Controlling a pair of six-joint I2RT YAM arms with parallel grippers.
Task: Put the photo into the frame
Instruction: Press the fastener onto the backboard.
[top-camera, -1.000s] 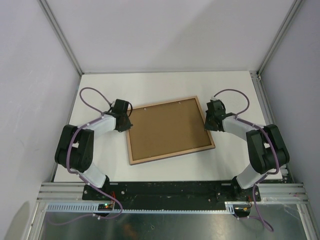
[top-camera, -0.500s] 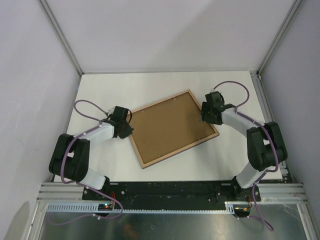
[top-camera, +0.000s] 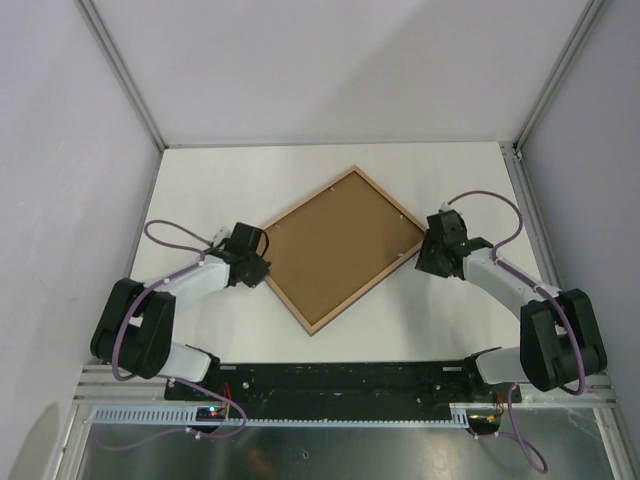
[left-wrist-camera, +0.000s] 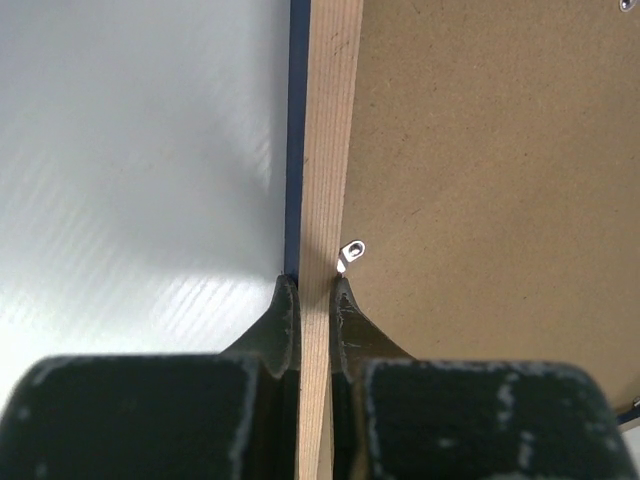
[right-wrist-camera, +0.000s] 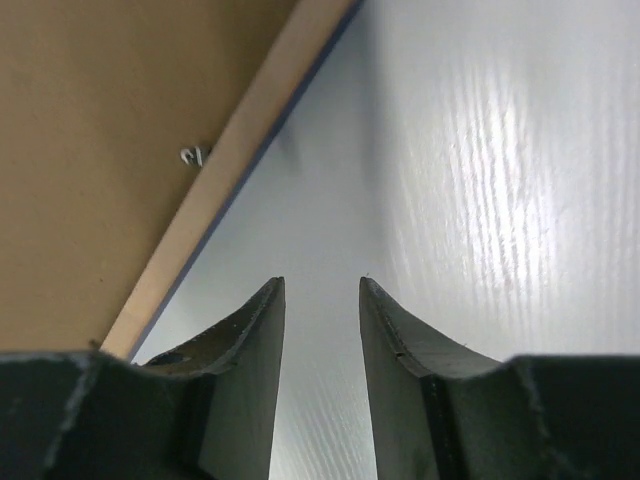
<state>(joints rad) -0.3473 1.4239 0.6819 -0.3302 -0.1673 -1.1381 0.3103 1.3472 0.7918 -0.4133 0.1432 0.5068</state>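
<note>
The frame (top-camera: 289, 303) lies back-up on the white table, turned like a diamond, its light wood rim around a brown backing board (top-camera: 340, 245). My left gripper (top-camera: 262, 268) is shut on the frame's left rim (left-wrist-camera: 325, 150), one finger on each side, next to a small metal tab (left-wrist-camera: 352, 250). A thin navy edge (left-wrist-camera: 297, 150) shows beside the wood. My right gripper (top-camera: 427, 255) stands open over bare table just off the frame's right corner. Its fingers (right-wrist-camera: 322, 285) hold nothing, and the rim (right-wrist-camera: 240, 150) runs to their left. The photo is hidden from view.
White table (top-camera: 220, 180) enclosed by pale walls and metal posts at the back corners (top-camera: 158, 145). An aluminium rail (top-camera: 340, 385) with the arm bases runs along the near edge. Purple cables loop from both wrists.
The frame has swung counter-clockwise from nearly square to a diamond, still held by the left gripper. The right gripper has let go of the right rim and drawn back to the right.
</note>
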